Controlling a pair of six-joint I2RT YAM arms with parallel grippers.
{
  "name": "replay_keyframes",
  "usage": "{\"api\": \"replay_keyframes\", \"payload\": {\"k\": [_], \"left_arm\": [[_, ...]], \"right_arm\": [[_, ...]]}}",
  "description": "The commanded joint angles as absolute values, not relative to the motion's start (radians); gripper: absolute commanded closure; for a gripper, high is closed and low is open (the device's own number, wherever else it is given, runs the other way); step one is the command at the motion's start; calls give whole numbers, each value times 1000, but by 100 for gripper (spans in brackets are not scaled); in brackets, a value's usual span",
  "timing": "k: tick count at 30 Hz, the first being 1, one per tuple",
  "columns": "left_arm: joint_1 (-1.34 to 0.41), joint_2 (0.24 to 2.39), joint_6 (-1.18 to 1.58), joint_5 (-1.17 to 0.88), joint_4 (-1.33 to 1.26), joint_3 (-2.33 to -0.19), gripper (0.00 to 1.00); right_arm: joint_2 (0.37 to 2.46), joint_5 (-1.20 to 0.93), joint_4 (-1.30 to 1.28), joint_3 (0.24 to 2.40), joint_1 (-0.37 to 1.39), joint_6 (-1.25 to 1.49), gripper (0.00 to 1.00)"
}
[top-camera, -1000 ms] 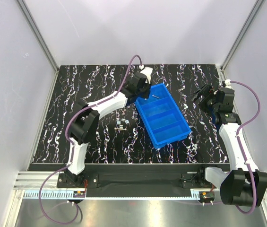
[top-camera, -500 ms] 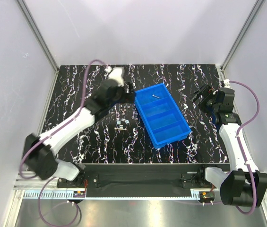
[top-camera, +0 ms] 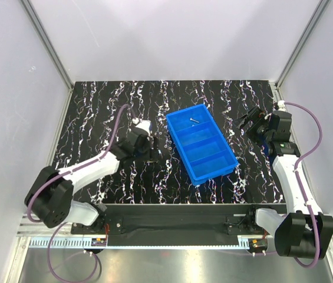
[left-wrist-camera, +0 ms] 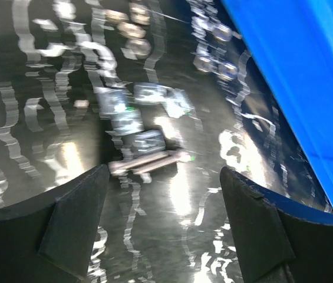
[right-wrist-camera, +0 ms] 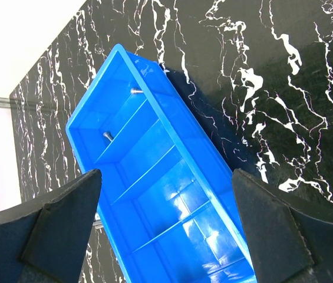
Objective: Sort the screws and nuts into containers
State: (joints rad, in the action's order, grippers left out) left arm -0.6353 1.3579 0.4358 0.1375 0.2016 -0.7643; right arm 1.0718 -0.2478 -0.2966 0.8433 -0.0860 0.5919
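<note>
From above, the blue tray (top-camera: 201, 144) lies at a slant on the black, white-veined desk (top-camera: 95, 112), a little right of centre. One of the screws (top-camera: 194, 120) rests in its far end compartment, and the other three compartments look bare from here. The left fingers (top-camera: 149, 148) hang low over the desk just beside the tray's left wall, and the arm's head covers whatever lies beneath. The right fingers (top-camera: 250, 121) are held off the tray's far right corner, apart from it. A purple cable (top-camera: 114, 127) loops over the left arm. White walls close in the desk on three sides.

At the left wrist, the picture is smeared. The left fingers (left-wrist-camera: 75, 227) stand wide apart with nothing between them. On the desk ahead of them lie two slender screws (left-wrist-camera: 151, 160) side by side. Just beyond are the nuts (left-wrist-camera: 132, 125), a small cluster of stubby silver bits too blurred to count. The tray's blue wall (left-wrist-camera: 296, 76) runs along the right edge, close to the cluster but not touching it.

At the right wrist, the right fingers (right-wrist-camera: 60, 230) are spread wide and hold nothing. The tray (right-wrist-camera: 172, 194) stretches away between them, cross walls plain. Two small metal pieces sit in its farthest compartment, one by the side wall (right-wrist-camera: 137, 91) and one near the first cross wall (right-wrist-camera: 108, 136).
</note>
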Motion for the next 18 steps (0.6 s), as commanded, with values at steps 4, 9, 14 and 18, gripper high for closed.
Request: {"api": "replay_keyframes", "payload": {"k": [4,9,14,18], "left_arm": [[-727,1489,466,173,153,-834,21],[-758,1555,474,181,150,-854,23],[-758,1568,462,219,164,-859,23],[-758,1592,451,242,158,-859,23]], "right_arm": [[1055,-261,-264,839,-83,589,0],[1066,-262,-256,839,-83,588,0],[1071,-256,-258,839,-83,586,1],[1078,-256,-256,839,-83,587,0]]}}
